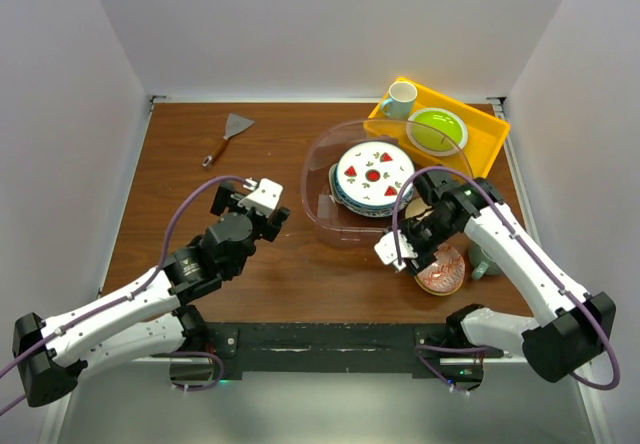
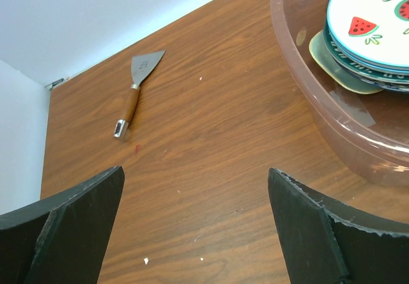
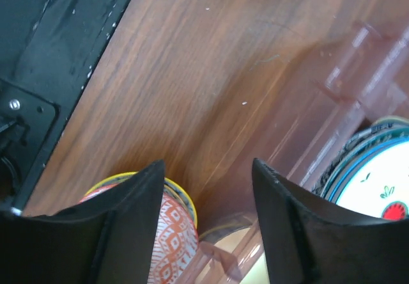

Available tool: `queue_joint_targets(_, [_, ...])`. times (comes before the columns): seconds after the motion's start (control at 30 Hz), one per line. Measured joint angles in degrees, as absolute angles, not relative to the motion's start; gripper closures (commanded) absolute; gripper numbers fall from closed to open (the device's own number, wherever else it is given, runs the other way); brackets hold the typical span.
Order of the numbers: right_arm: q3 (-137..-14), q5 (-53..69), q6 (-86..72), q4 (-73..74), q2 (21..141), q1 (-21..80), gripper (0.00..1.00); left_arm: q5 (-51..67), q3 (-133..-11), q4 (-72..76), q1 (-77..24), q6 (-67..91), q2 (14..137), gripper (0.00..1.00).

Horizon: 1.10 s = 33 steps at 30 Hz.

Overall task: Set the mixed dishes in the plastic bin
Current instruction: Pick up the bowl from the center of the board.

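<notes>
Right gripper point(image 3: 208, 169), jaws parted and holding nothing, hangs over the red-patterned bowl point(image 1: 445, 272). In the wrist view one finger overlaps the bowl's rim, which suggests a rim pinch is being lined up; whether it touches cannot be told. The bowl stands on the table just outside the plastic bin point(image 1: 322, 154), at the bin's 5 o'clock. Inside the bin, plates lie stacked flat, the white fruit-marked plate point(image 1: 373, 172) on top, so later pieces can nest or sit beside them. A grey-teal mug point(image 1: 485, 261) waits at 3 o'clock of the bowl, near the table's right edge. The tan bowl point(image 1: 413, 207) is mostly hidden under the right forearm.

The bin's wall stands between bowl and stack, so the lift toward 11 o'clock probably has to clear the wide rim. Free floor inside the bin lies toward its 3 o'clock side. The mug leaves little swing room at 3 o'clock.

Left gripper point(image 2: 196, 175), also spread and empty, hovers over bare wood at 9 o'clock of the bin, well apart from it. A scraper point(image 1: 228, 137) lies at the gripper's 11 o'clock.
</notes>
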<state>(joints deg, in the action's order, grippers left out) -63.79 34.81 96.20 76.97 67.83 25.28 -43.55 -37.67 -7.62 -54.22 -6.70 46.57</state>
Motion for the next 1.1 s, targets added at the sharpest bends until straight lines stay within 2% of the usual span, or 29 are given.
queue_joint_targets(0.17, [-61.06,28.08,98.35,76.90,67.81,27.53,0.46,-43.72,-37.60,-7.38,-53.98,-6.72,47.16,0.00])
queue_joint_targets(0.33, [-57.93,20.21,100.51,76.97,67.70,28.49,0.40,-43.72,-37.60,-7.35,-53.69,-6.72,47.68,0.00])
queue_joint_targets(0.6, [-57.45,13.37,104.12,77.01,67.11,28.56,0.40,-43.72,-37.60,-7.35,-53.63,-6.72,47.94,0.00])
queue_joint_targets(0.7, [-56.36,12.88,105.27,76.99,67.18,28.62,0.43,-43.70,-37.60,-7.35,-53.60,-6.72,47.97,0.00])
queue_joint_targets(1.1, [-52.29,13.08,107.48,74.37,70.57,29.45,0.66,-43.70,-37.60,-7.35,-53.41,-6.72,48.05,0.00])
